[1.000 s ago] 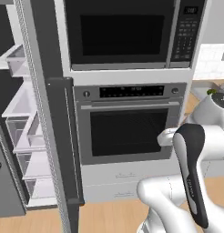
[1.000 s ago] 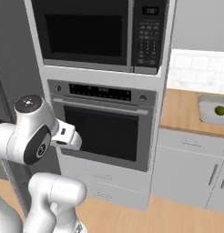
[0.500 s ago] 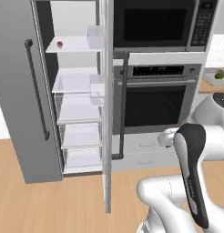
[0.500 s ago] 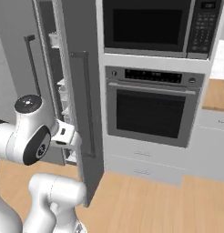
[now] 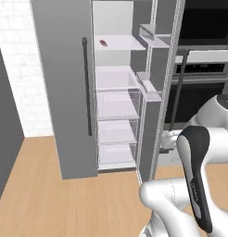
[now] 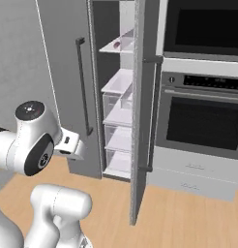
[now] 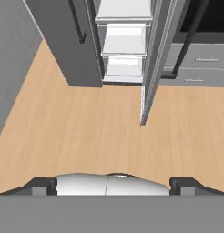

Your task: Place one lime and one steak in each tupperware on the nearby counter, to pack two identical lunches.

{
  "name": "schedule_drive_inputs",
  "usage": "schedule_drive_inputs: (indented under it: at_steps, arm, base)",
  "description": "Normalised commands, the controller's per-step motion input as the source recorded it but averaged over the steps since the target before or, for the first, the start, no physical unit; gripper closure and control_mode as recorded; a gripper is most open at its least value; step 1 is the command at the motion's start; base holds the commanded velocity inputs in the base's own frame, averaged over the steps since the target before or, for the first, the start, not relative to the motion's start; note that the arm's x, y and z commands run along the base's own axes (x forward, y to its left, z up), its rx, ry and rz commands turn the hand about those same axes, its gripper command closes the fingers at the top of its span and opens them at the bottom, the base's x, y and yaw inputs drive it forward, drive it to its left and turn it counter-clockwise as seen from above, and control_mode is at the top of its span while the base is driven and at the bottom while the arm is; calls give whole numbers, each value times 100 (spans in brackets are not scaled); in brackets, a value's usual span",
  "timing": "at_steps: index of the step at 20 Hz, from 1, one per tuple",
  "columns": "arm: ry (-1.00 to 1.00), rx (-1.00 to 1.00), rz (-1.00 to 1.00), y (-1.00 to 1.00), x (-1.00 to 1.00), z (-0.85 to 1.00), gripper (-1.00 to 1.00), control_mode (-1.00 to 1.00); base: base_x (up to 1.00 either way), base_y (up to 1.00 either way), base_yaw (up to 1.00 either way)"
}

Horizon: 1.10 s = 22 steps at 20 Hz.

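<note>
Steak: a small reddish piece (image 5: pixel 103 42) lies alone on an upper shelf (image 5: pixel 118 43) inside the open fridge; from the right base camera it shows as a dark red spot (image 6: pixel 117 45) near the front edge of that same shelf. It is too small to make out more than its colour.
Fridge: a tall grey fridge (image 5: pixel 65 92) stands open, its right door (image 5: pixel 155 106) swung out toward the room, its left door closed with a long dark vertical handle (image 5: pixel 86 88).
Shelves and drawers: below the steak's shelf sit white shelves and clear drawers (image 5: pixel 117 104) stacked one under another down to the floor.
Door bins: small bins (image 5: pixel 148 88) hang on the inner face of the open door.
Fingers: the two dark tips (image 7: pixel 38 185) stand wide apart at the edges of the hand camera's picture, released and grasping nothing, pointing down over bare floor in front of the fridge, well apart from the steak.
Arm: the white arm (image 5: pixel 194 176) is folded up close to the base, low and in front of the fridge.
Oven: a built-in wall oven (image 6: pixel 203 118) with a dark glass door sits just to the right of the fridge, a microwave (image 6: pixel 203 26) above it and grey drawers (image 6: pixel 193 174) below.
Floor: light wooden planks (image 7: pixel 86 136) run in front of the fridge.
Wall: white brick tiling (image 5: pixel 16 69) shows to the left of the fridge.
</note>
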Motion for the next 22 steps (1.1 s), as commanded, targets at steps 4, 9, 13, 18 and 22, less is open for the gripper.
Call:
schedule_drive_inputs:
  at_steps: [4, 9, 13, 18, 22]
  arm:
    - [0, 0, 0, 0, 0, 0, -100, 100]
    - [0, 0, 0, 0, 0, 0, -100, 100]
    - [0, 0, 0, 0, 0, 0, -100, 100]
    - [0, 0, 0, 0, 0, 0, -100, 100]
    - [0, 0, 0, 0, 0, 0, -100, 100]
  base:
    - [1, 95, -3]
    - [36, 9, -9]
    - [81, -10, -1]
    - [99, -8, 0]
    - [91, -14, 0]
